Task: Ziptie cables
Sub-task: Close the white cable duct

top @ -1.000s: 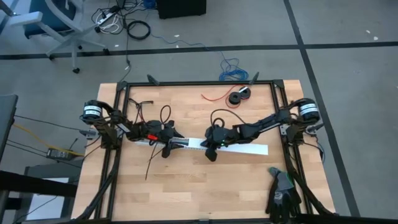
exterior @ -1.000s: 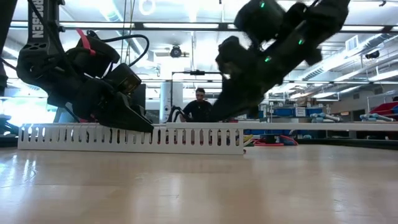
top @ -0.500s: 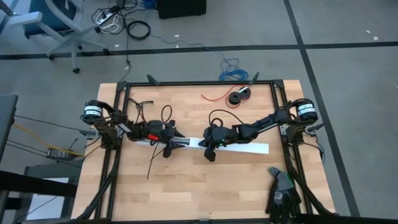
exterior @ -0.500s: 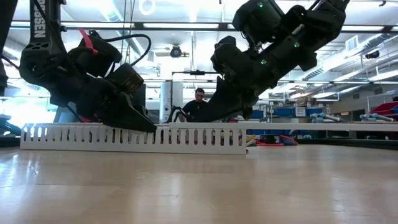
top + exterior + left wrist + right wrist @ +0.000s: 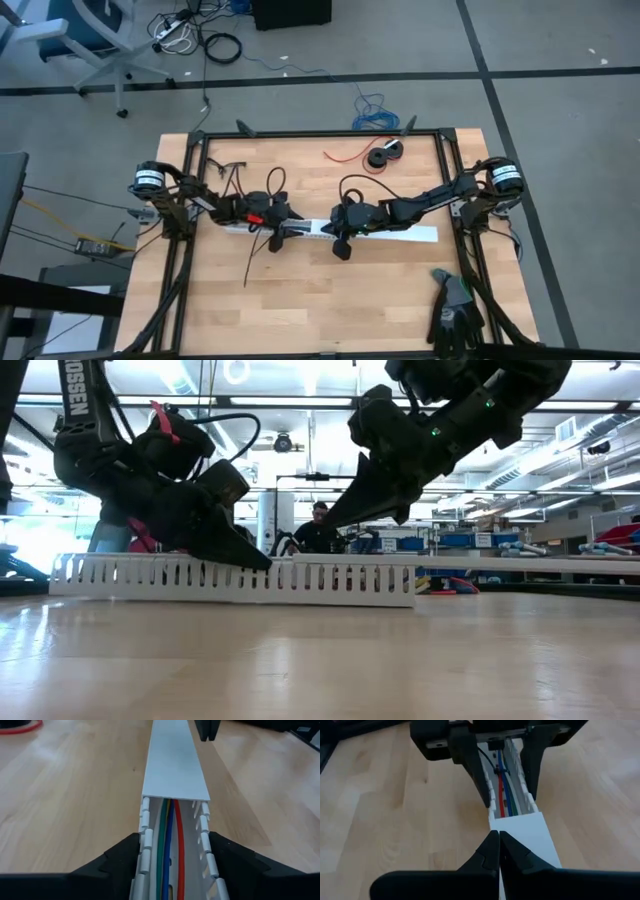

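Observation:
A long white slotted cable duct (image 5: 400,238) lies flat on the wooden table, its far part closed by a flat lid (image 5: 172,765). The cables (image 5: 167,845), green, blue, orange and red, run along the inside of the uncovered part and also show in the right wrist view (image 5: 504,795). My left gripper (image 5: 173,837) straddles the uncovered end of the duct. My right gripper (image 5: 499,840) is shut and hangs over the lid's open edge (image 5: 515,822), facing the left gripper. The cables' black-sleeved end is hidden. My left gripper holds the duct's uncovered part between its two fingers, one finger (image 5: 131,845) against each slotted side wall (image 5: 144,832). The fingers come slanting down from the table's left and lie along the duct, which rests on the table. My right gripper: I cannot tell whether its shut tips touch the lid.
A thin black strip (image 5: 256,265) juts from under the left gripper toward the near edge. A black spool (image 5: 383,155) and a thin red wire (image 5: 345,156) lie near the far edge. Dark gloves (image 5: 455,310) sit at the near right corner. A person (image 5: 320,525) shows beyond the table.
The duct has slid a short way toward the table's right edge, and my left gripper has moved right with it. The black strip has shifted along with them. My right gripper has risen a little above the lid.

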Robot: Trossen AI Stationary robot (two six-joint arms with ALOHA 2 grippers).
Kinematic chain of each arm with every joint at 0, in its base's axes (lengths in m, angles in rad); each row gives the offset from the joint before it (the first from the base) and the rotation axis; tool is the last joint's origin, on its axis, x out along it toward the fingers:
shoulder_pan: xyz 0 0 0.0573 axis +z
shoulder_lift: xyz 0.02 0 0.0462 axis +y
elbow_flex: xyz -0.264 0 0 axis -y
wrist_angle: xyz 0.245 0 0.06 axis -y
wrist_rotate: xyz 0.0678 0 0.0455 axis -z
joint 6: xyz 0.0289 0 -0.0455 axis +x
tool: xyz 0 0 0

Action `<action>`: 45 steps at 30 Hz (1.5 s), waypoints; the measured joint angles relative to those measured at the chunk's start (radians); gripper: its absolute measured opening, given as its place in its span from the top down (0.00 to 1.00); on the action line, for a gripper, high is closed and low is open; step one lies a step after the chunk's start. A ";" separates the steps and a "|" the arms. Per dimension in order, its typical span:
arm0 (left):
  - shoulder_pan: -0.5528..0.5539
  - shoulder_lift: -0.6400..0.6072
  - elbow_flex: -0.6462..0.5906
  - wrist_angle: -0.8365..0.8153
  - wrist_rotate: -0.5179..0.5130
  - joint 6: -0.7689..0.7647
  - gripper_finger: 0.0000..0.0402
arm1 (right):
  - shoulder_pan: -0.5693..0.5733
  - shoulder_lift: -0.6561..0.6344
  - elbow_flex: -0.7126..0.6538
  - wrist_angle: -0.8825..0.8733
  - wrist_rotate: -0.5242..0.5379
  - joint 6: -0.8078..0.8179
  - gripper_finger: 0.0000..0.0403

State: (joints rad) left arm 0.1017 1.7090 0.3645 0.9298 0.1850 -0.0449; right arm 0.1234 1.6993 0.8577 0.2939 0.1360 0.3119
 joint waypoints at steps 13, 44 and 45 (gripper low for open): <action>0.000 -0.002 0.059 -0.053 0.003 0.019 0.30 | 0.000 0.000 0.000 -0.073 0.007 0.004 1.00; -0.045 0.126 0.145 -0.037 -0.068 0.067 0.31 | 0.008 0.000 0.001 -0.096 0.019 0.011 1.00; -0.045 0.126 0.145 -0.036 -0.071 0.067 0.32 | 0.008 -0.001 0.001 -0.103 0.019 0.012 1.00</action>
State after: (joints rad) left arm 0.0566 1.8351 0.5095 0.8935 0.1139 0.0223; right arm 0.1314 1.6985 0.8589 0.1907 0.1553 0.3236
